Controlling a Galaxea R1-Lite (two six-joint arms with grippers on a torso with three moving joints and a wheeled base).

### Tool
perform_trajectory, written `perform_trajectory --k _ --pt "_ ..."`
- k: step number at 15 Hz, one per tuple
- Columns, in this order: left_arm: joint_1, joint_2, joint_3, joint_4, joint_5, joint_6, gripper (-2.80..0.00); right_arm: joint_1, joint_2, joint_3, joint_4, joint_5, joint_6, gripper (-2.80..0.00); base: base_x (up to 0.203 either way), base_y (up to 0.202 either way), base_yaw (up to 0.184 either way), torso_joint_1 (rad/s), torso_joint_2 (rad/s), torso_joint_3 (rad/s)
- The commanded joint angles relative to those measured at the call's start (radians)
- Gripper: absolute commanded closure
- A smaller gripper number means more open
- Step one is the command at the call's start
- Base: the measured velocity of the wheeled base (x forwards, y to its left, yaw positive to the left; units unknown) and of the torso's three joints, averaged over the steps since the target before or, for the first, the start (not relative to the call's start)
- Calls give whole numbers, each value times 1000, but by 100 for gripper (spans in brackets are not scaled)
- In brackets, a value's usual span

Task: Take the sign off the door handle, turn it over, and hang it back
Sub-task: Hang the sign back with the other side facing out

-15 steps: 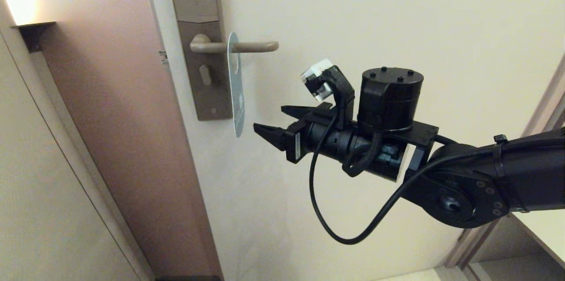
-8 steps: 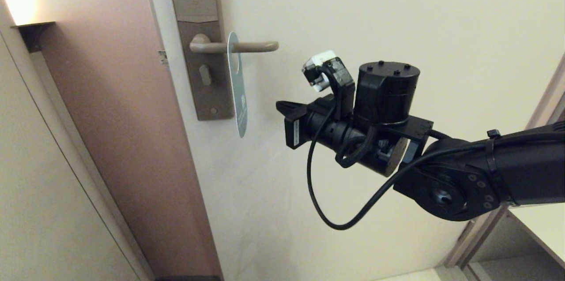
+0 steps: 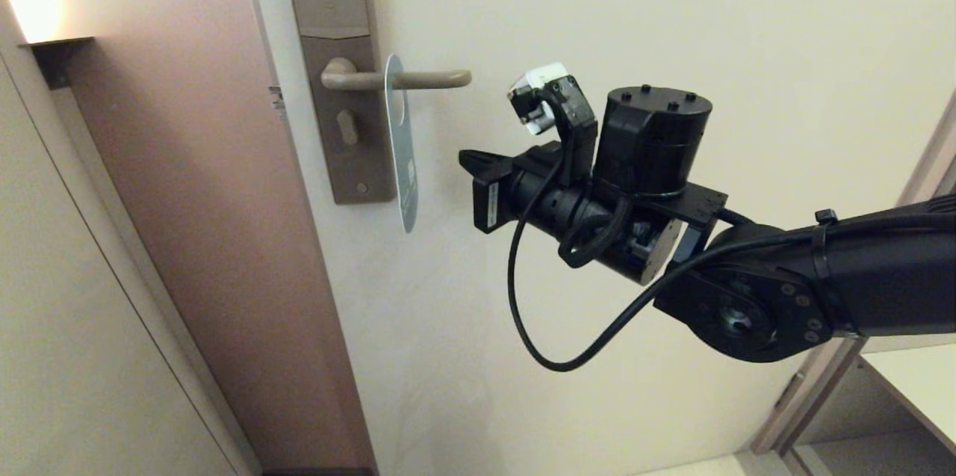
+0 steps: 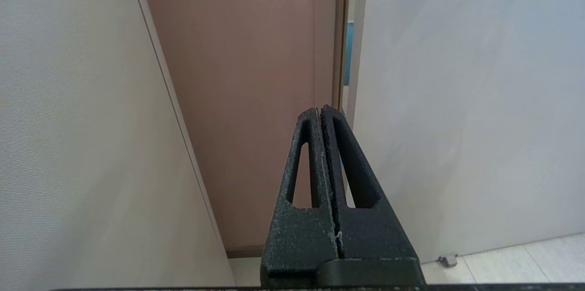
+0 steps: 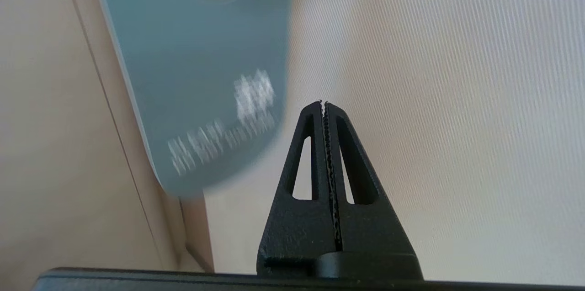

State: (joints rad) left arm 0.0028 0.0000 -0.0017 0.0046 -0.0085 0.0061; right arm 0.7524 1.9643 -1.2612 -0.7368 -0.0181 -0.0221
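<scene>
The sign hangs edge-on from the door handle, its oval hole threaded over the lever. Its blue face with white lettering points toward my right arm. My right gripper is level with the sign's lower half, a short way to its right and not touching it. Its jaws are shut with nothing between them. My left gripper is shut and empty, held low and pointing at the gap beside the door's edge.
The handle sits on a tall brown-grey backplate on the cream door. A brown wall panel lies left of the door. A shelf edge is at lower right. A door stop sits on the floor.
My right gripper has gone from open to shut. It moved slightly to the left and rose a little. The sign stayed on the handle.
</scene>
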Motion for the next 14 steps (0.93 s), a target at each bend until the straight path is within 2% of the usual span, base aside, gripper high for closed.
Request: perform_trajectory --k 1,8,14 --pt "0 0 0 0 1 0 0 9 43 -65 -18 0 -1 0 0 0 0 0 0 0" --pt "0 2 0 0 1 0 0 98 94 -84 -58 -3 -1 0 0 0 0 0 0 0" --pt "0 2 0 2 1 0 0 100 137 -90 -159 -8 -2 0 0 0 0 0 0 0"
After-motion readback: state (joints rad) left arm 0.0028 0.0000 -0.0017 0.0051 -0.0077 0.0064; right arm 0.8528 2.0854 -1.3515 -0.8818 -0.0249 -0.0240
